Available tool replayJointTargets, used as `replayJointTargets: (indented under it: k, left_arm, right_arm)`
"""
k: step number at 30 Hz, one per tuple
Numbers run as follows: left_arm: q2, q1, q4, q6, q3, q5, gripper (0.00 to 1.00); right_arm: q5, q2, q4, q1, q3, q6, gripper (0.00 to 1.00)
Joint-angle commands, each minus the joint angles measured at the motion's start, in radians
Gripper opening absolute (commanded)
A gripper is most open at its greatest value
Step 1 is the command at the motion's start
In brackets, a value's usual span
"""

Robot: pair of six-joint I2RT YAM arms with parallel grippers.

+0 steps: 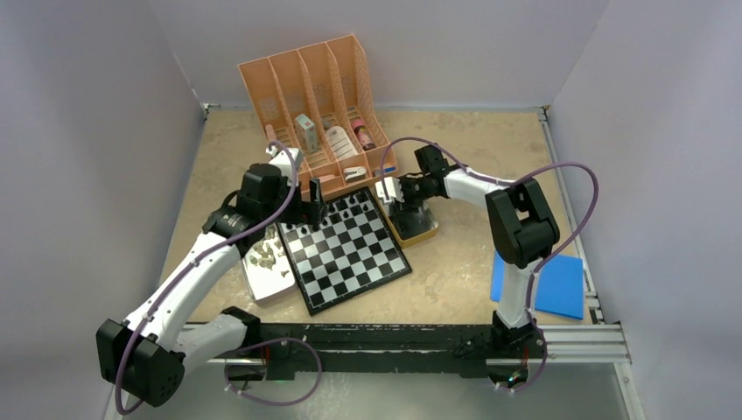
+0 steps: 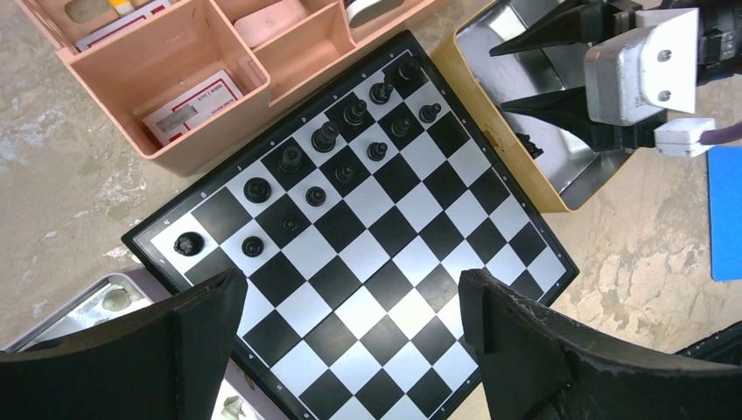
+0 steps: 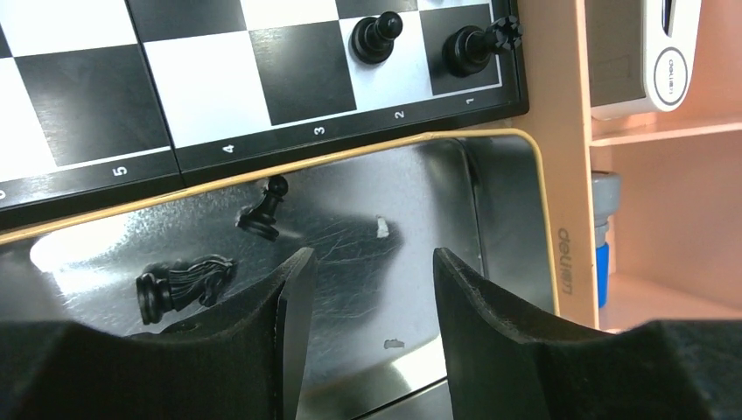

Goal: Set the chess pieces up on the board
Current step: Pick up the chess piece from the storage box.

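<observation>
**A:** Where is the board (image 1: 350, 262)?

**B:** Middle of the top view. In the left wrist view, black pieces (image 2: 325, 136) stand in two rows along its upper-left edge. Beige pieces (image 1: 261, 255) lie in a silver tray (image 1: 271, 287) just left of it.

**A:** And the grippers?

**B:** The left gripper (image 2: 350, 350) is spread wide above the board, holding nothing. The right gripper (image 3: 367, 306) is parted with nothing between its fingers, over the yellow-rimmed tray (image 3: 420, 192). A knight (image 3: 179, 284) lies there on its side, near a pawn (image 3: 267, 210).

Your right gripper (image 3: 372, 262) hangs over the metal tray (image 3: 420, 201), jaws parted with nothing between them. A black pawn (image 3: 265, 213) and a black knight (image 3: 184, 284) lie in the tray, left of the fingers. Just past its rim, the board (image 3: 219, 79) holds a standing pawn (image 3: 376, 37) and a rook (image 3: 477, 42).
</observation>
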Motion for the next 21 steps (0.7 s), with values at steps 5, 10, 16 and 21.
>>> replayJointTargets:
  k: [5, 10, 16, 21]
  left_arm:
    - [-0.062, 0.006, 0.046, 0.019, -0.01, 0.023, 0.91]
    - [-0.08, 0.006, 0.058, 0.028, -0.019, 0.057, 0.91]
    - [-0.093, 0.006, 0.081, 0.039, -0.033, 0.112, 0.91]
    - [-0.1, 0.006, 0.085, 0.055, -0.038, 0.14, 0.91]
  right_arm:
    - [-0.041, 0.005, -0.119, 0.016, 0.081, -0.053, 0.55]
    - [-0.003, -0.065, -0.159, 0.013, 0.033, -0.022, 0.55]
    - [0.051, -0.102, -0.243, 0.013, 0.061, 0.056, 0.55]
    - [0.024, -0.141, -0.269, 0.018, 0.043, 0.138, 0.56]
